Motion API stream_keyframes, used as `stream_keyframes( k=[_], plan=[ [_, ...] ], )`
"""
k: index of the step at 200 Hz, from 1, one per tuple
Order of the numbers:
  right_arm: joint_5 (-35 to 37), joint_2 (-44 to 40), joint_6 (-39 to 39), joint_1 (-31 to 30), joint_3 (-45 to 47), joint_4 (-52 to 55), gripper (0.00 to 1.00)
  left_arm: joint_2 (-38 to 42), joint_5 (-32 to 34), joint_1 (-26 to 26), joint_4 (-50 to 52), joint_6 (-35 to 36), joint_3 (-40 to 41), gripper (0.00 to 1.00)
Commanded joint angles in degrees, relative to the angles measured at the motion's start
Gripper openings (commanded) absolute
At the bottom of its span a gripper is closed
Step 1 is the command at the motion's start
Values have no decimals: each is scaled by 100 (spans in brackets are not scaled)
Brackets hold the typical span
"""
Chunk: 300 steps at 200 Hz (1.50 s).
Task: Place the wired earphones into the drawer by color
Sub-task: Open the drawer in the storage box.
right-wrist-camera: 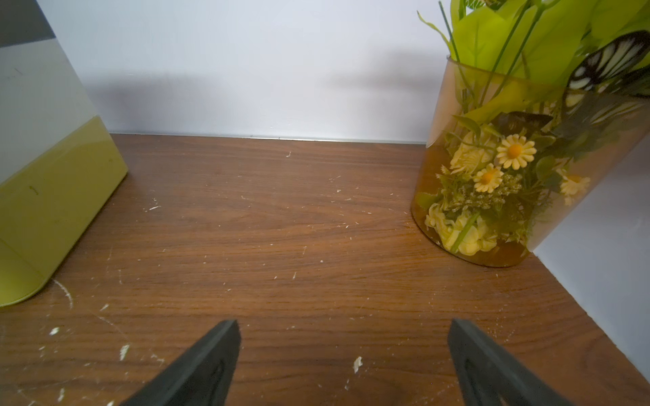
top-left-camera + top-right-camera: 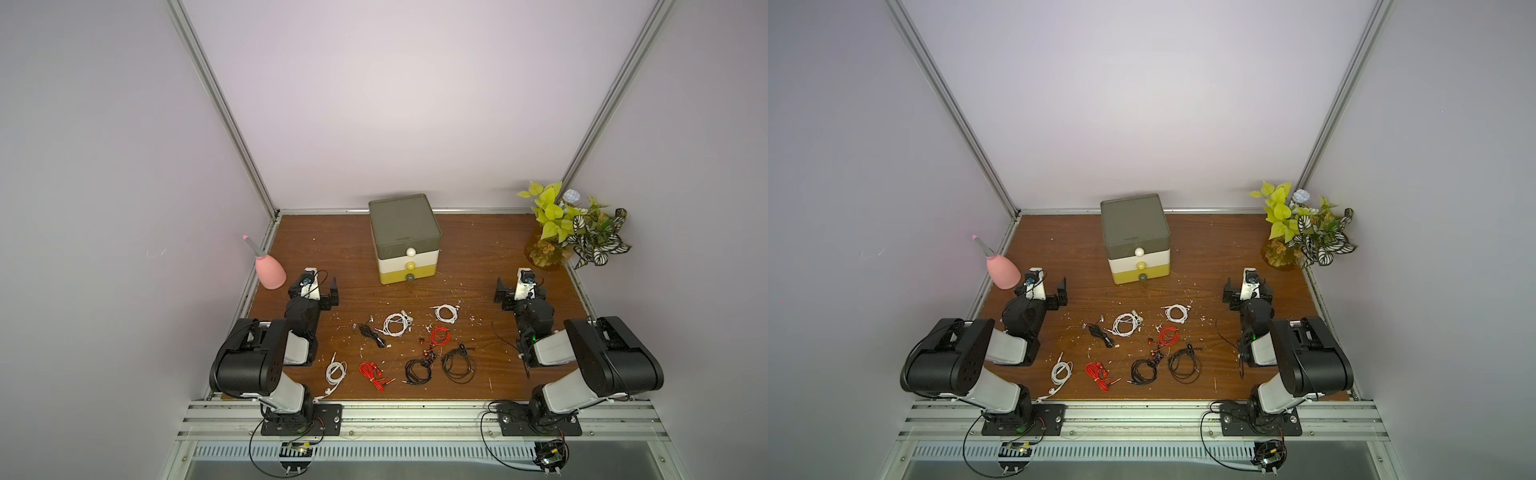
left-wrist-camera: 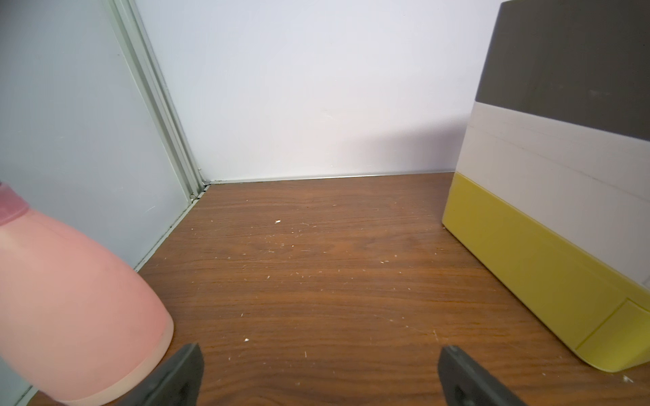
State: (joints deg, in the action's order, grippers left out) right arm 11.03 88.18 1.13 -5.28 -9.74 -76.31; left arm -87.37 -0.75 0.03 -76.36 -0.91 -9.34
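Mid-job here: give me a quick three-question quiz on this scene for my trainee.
1. True or false: all three tiers of the drawer are shut.
2. How many red wired earphones lie on the table?
3. Which does the left gripper face between its jaws: (a) bare table, (b) a white bundle, (c) the vase?

Key: 1 true. 2 two, the other near the front. 3 (a); the pink bottle stands to one side.
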Motion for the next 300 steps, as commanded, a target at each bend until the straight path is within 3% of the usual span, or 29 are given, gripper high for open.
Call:
stream_keyframes(
  k=[1,32,48,68,92,120,174,205,230,267,300],
  plan=[
    [256,-542,-27,-35,-26,21,100,597,378,67,-119,-114,177,100],
    [328,-1412,-69,-35,-238,1060,100,1674,450,67,383,-192,328,100],
    [377,-1888,-548,-35,-422,1766,100,2291,516,67,722,-505,313,100],
    [-22,-2469,-978,-35,-696,2640,100,3016,744,67,1522,-1100,136,100],
    [-566,-2994,-1419,-35,-1132,3804,100,3716,1422,67,3130,-2296,-309,100],
    [-1337,-3302,-1952,-42,-1425,4324,100,4086,924,67,3906,-2571,-504,100],
    [-2421,-2512,-2923,-385,-2395,5050,100,3658,-648,67,3875,-2978,-701,100],
    [-2122,-2086,-2843,-1118,-2915,5332,100,3485,-889,65,3605,-3392,-560,100],
    [-1911,-1830,-2876,-1684,-3283,5446,100,3269,-1193,-35,3859,-3363,-710,100],
    [-1464,-1355,-2838,-2456,-3811,5654,97,2799,-1401,-557,3678,-3296,-737,100],
    [-1216,-900,-2863,-2880,-4295,5874,93,2547,-1761,-671,3270,-3267,-535,100]
  ],
)
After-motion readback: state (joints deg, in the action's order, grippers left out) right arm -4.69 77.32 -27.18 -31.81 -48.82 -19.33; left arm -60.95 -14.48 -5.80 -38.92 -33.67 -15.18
